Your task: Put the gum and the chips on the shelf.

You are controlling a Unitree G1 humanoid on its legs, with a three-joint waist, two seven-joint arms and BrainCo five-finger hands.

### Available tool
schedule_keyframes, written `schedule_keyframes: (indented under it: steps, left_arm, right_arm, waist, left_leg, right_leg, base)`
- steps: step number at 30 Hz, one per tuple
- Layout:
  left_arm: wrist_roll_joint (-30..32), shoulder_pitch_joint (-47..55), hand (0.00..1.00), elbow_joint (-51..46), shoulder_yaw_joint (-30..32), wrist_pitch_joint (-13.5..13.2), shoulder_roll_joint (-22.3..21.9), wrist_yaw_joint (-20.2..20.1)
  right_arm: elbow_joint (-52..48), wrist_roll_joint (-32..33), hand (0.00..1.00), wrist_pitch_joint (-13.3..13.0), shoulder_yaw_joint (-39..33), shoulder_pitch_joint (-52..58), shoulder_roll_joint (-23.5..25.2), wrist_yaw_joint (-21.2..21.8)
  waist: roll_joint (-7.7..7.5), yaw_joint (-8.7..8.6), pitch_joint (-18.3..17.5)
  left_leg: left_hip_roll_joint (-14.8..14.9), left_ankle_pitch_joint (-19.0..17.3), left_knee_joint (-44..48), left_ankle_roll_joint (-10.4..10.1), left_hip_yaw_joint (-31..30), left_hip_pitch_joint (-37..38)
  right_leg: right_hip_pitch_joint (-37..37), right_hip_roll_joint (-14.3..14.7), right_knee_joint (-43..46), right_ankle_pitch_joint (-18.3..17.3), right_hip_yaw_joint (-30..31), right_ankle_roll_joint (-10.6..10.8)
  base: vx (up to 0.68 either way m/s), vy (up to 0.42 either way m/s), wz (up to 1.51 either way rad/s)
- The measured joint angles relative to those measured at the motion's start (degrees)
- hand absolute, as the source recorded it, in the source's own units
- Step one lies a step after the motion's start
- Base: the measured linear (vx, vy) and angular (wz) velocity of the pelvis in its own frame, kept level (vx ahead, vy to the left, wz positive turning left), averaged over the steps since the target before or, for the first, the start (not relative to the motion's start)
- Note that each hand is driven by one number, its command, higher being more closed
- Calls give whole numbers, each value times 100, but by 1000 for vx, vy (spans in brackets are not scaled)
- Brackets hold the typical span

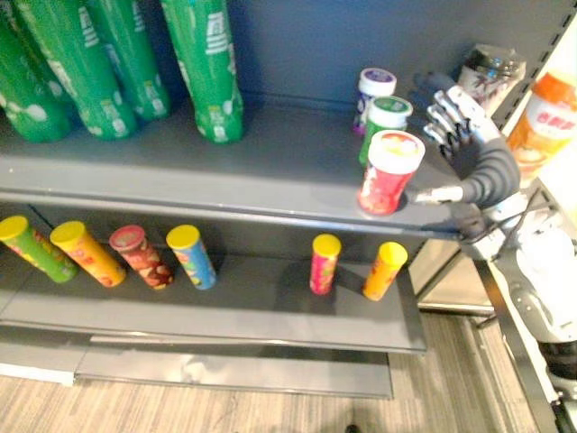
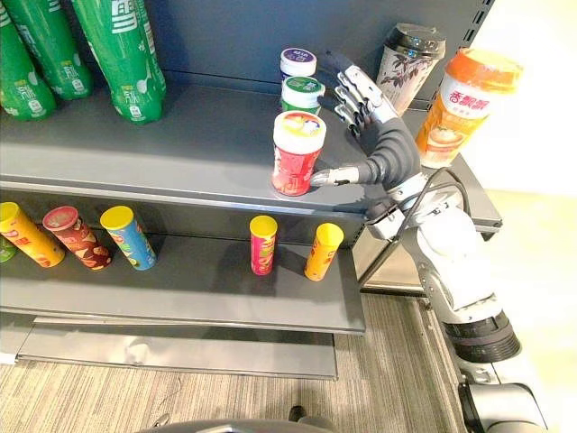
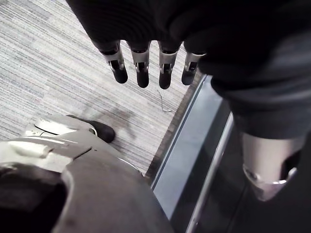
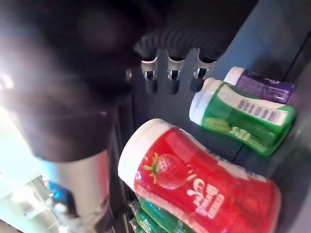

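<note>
A red strawberry gum bottle (image 1: 389, 171) with a white lid stands upright near the front edge of the upper grey shelf (image 1: 225, 176). A green gum bottle (image 1: 387, 120) and a purple one (image 1: 374, 88) stand just behind it. My right hand (image 2: 383, 135) is open beside the red bottle's right side, fingers spread and the thumb reaching toward its base; the right wrist view shows the fingers apart from the red bottle (image 4: 199, 179). Several chips tubes, among them a red one (image 1: 323, 263) and an orange one (image 1: 383, 271), lean on the lower shelf. My left hand (image 3: 141, 73) hangs open over the floor.
Tall green bottles (image 1: 207, 63) stand at the back left of the upper shelf. At the right end of the same shelf are an orange-lidded cup (image 2: 464, 104) and a dark-lidded cup (image 2: 406, 63). Striped carpet lies below the shelf's base.
</note>
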Motion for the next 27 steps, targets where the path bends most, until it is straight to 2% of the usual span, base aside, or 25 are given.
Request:
schedule_keyframes:
  steps: [5,8,13,14,16,20,21,27]
  left_arm:
    - [0,10,0,-1,42,2,-8,-1]
    - [-1,60,0,-24,89,3,-22,0]
    - [-5,115,0,-124,145,5,-64,8]
    - [-6,115,0,-127,146,4,-66,17]
    - [-6,116,0,-127,146,5,-67,27]
    - [-6,114,0,-141,142,4,-75,37]
    - [-7,114,0,-152,138,4,-82,41]
    - [-7,124,0,-155,130,4,-138,150]
  right_arm:
    - [0,54,0,-6,-206,-338,-17,-33]
    - [13,105,0,-75,-666,-656,-166,-170]
    - [305,453,0,-379,-1490,-1264,-572,-496]
    - [427,657,0,-512,-1763,-1442,-715,-625]
    - [465,774,0,-547,-1954,-1535,-791,-674]
    - [480,1129,0,-910,-2516,-1733,-1018,-906]
    - [564,1145,0,-1079,-2743,-1800,-1098,-1048]
    - [788,1140,0,-1254,-3525,-1490,-1132,-1399]
  waist:
    - [-7,-9,0]
    - [-10,-11,-1]
    - [-12,-18,-2]
    - [-13,-21,-3]
    - [-13,-25,-3]
    - [1,-49,-18]
    - [9,-60,-44]
    - [-3,-74,-129]
  left_leg:
    - [9,0,-5,0,-1,20]
    - [8,-1,-10,0,7,23]
    - [14,-1,-27,-2,45,35]
    - [23,-1,-42,-2,74,40]
    - [29,-1,-63,-2,100,58]
    - [39,-1,-97,-2,123,88]
    - [39,-1,-100,-2,125,90]
    - [41,-1,-101,-2,136,100]
  right_leg:
    - [32,7,-13,1,0,-1]
    - [31,8,-17,1,7,-1]
    - [33,22,-54,28,51,-24]
    - [39,35,-94,59,81,-28]
    - [39,44,-102,64,101,-28]
    - [43,60,-102,64,123,-28]
    - [42,60,-102,64,125,-27]
    - [43,66,-97,64,134,-27]
  base:
    - [0,0,0]
    - [0,0,0]
    - [0,0,-4]
    - [2,3,-9]
    - [9,7,-9]
    - [9,5,-3]
    - [0,0,0]
    - [0,0,0]
